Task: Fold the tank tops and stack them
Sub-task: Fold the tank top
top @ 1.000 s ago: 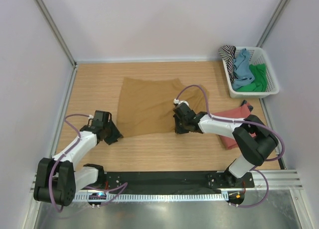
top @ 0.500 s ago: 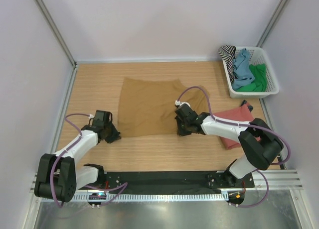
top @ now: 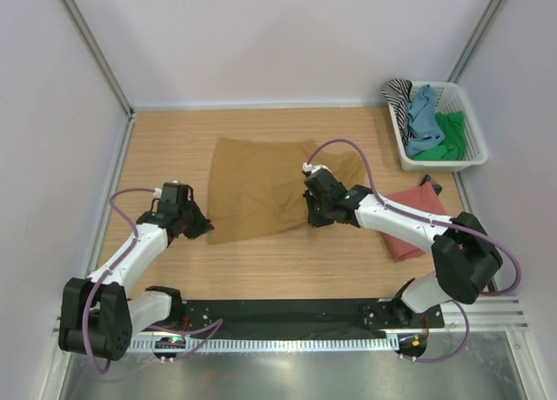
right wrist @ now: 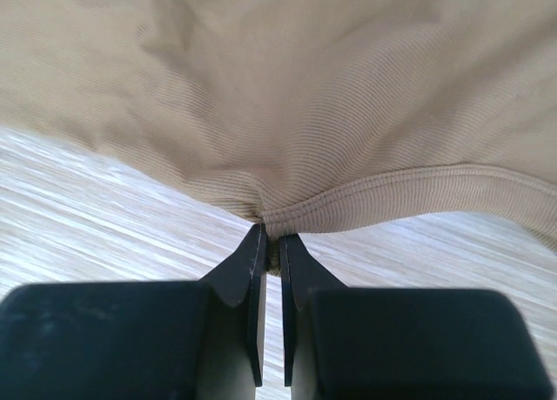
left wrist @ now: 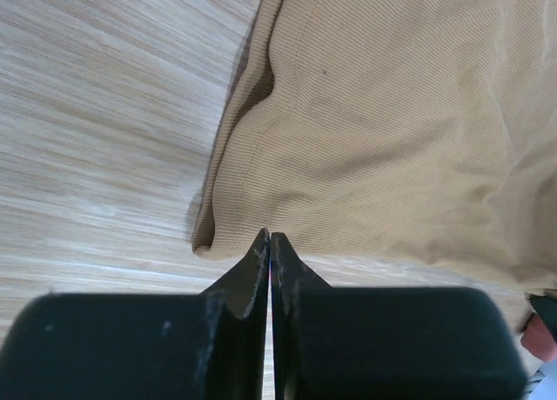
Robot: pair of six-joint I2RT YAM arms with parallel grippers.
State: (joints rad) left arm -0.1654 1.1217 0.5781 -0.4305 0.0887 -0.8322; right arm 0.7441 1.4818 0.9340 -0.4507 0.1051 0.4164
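Observation:
The ochre-brown tank top (top: 261, 183) lies spread on the table's middle. My right gripper (top: 313, 219) is shut on its near hem (right wrist: 365, 196), and the cloth bunches between the fingertips in the right wrist view (right wrist: 271, 236). My left gripper (top: 202, 229) is shut, with its tips (left wrist: 271, 235) against the hem next to the near left corner (left wrist: 204, 242). No cloth shows between its fingers. The rust-red tank top (top: 409, 217) lies folded at the right, partly under the right arm.
A white basket (top: 474, 130) at the back right holds striped, blue and green tops. Wall posts stand at the left and right edges of the table. Purple cables loop above both arms.
My right gripper has lifted the near hem and moved it slightly toward the back. My left gripper has moved slightly toward the back, beside the cloth's near left corner.

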